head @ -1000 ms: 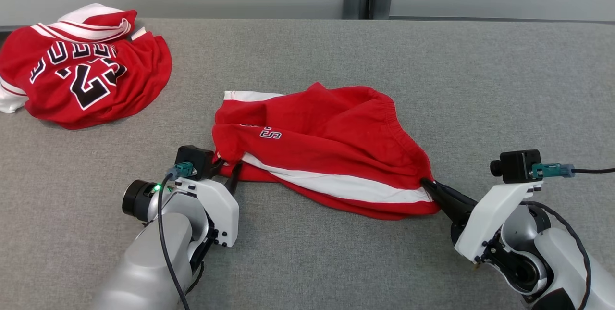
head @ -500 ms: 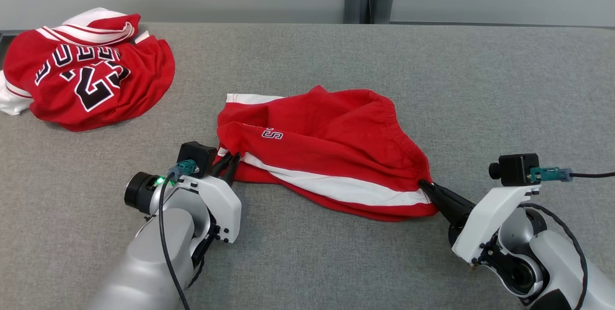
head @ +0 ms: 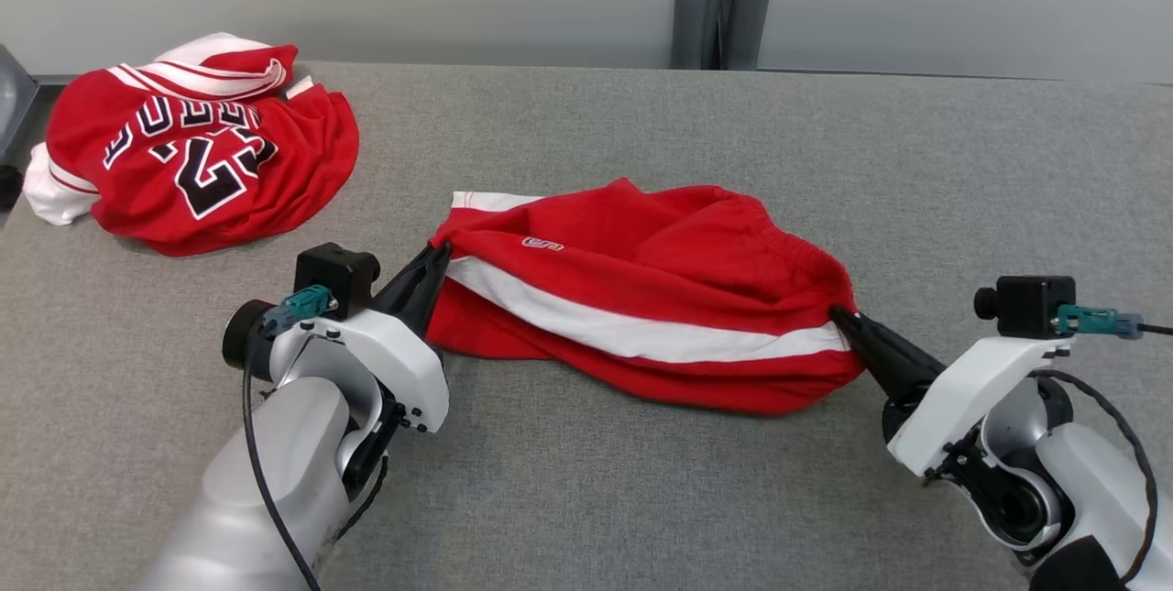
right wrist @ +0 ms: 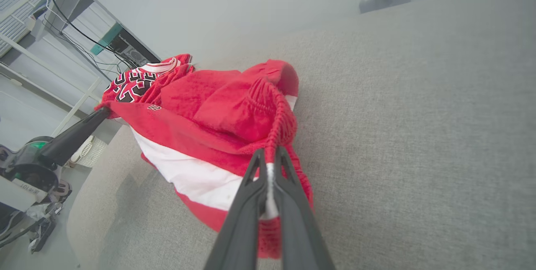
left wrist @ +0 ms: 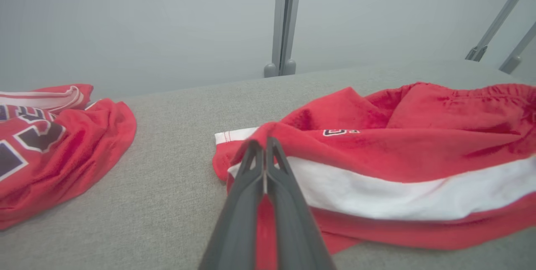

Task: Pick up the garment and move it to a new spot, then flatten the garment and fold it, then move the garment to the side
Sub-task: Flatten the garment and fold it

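Red shorts [head: 660, 298] lie bunched on the grey table [head: 641, 499], strung between both grippers. Left gripper [head: 440, 253] pinches their near-left fold, right gripper [head: 837, 315] pinches the waistband end. Both bites look thin. Risk: an uneven lift slips one end. The jersey [head: 202, 160] beyond the left gripper could snag.

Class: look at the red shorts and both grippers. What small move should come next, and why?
Probably lift both ends together: the left gripper and right gripper are each shut on opposite ends of the shorts, which sag crumpled on the table.
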Controlling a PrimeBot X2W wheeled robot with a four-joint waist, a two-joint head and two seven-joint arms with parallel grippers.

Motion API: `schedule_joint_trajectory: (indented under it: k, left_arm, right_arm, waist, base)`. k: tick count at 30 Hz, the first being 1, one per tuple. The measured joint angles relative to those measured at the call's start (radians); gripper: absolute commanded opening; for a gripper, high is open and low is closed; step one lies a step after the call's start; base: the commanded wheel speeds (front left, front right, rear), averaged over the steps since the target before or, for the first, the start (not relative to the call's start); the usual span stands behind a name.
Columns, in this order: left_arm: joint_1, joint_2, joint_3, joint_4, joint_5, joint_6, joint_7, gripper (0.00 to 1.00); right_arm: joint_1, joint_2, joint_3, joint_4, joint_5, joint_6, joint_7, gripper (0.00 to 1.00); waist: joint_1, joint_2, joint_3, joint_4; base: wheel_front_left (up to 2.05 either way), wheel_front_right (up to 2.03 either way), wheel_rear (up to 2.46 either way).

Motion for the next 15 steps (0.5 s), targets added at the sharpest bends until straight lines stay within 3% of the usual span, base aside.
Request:
schedule_joint_trajectory:
  k: [15]
  left_arm:
    - [0.056, 0.141, 0.08, -0.375, -0.178, -0.006, 0.04, 0.0]
  right_arm:
    - [-0.067, -0.066, -0.085, -0.097, -0.057, 0.0, -0.08, 0.0]
  waist:
    - [0.0, 0.0, -0.074, 0.012]
  base:
    - [0.0, 0.0, 0.0]
